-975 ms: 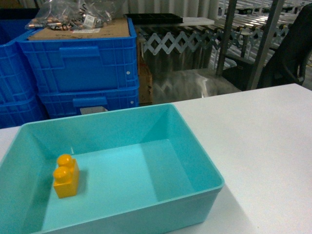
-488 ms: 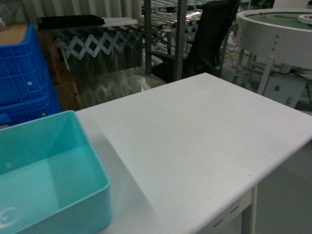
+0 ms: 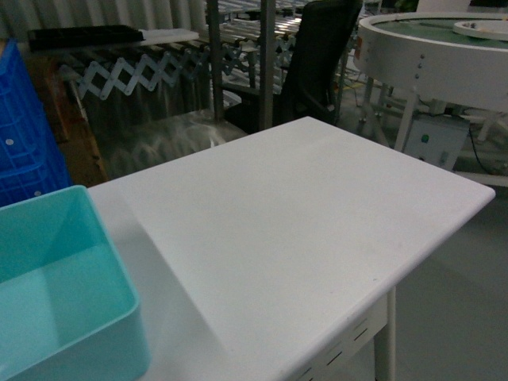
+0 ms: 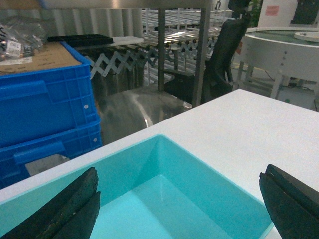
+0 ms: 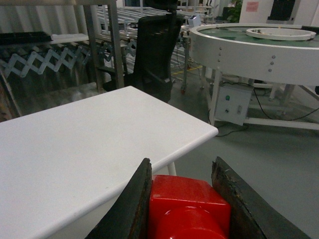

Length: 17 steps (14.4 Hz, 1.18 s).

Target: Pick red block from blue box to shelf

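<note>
A glossy red block (image 5: 185, 201) with one round stud sits clamped between the dark fingers of my right gripper (image 5: 182, 169), held out beyond the white table's corner, above the grey floor. My left gripper (image 4: 177, 204) hangs open over the light turquoise blue box (image 4: 199, 172), one finger (image 4: 65, 209) at each side. In the head view only the box's right end (image 3: 55, 238) shows at the lower left, and neither gripper appears. The steel shelf posts (image 3: 267, 63) (image 4: 201, 55) (image 5: 114, 40) rise behind the table.
The white table (image 3: 302, 222) ends in a rounded corner at the right. Dark blue crates (image 4: 45, 94) stack behind the box. A black chair (image 5: 154, 50) and a round white machine (image 5: 259, 50) stand on the floor to the right.
The head view has swung to the right. The box slid to the left edge, the yellow brick left the view, and the table's right corner and the round machine came in.
</note>
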Motion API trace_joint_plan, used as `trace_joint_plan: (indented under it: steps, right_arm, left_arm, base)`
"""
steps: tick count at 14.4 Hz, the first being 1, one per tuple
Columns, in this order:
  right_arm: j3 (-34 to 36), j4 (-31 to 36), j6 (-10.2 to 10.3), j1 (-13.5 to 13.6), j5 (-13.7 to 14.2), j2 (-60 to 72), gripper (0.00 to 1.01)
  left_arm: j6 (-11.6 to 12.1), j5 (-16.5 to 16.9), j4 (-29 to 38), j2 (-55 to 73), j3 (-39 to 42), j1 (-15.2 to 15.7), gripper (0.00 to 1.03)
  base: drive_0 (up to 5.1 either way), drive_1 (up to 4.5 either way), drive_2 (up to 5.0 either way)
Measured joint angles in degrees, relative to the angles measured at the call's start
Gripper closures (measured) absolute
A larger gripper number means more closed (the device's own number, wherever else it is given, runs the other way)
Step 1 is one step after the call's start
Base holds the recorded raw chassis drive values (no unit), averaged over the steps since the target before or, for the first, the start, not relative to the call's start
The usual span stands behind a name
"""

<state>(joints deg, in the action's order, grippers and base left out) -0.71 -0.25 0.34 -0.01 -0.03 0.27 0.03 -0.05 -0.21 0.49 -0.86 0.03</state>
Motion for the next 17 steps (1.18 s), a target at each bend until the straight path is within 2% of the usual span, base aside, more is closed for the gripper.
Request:
trace_joint_plan:
  steps: [17]
  right_arm:
    - [0.00,0.02,0.00,0.00,0.00,0.00,0.72]
  left_arm:
    - [-0.02,0.00,0.00,0.00,0.00,0.00,0.05]
  base:
    - [-1.6,-1.56,-1.6]
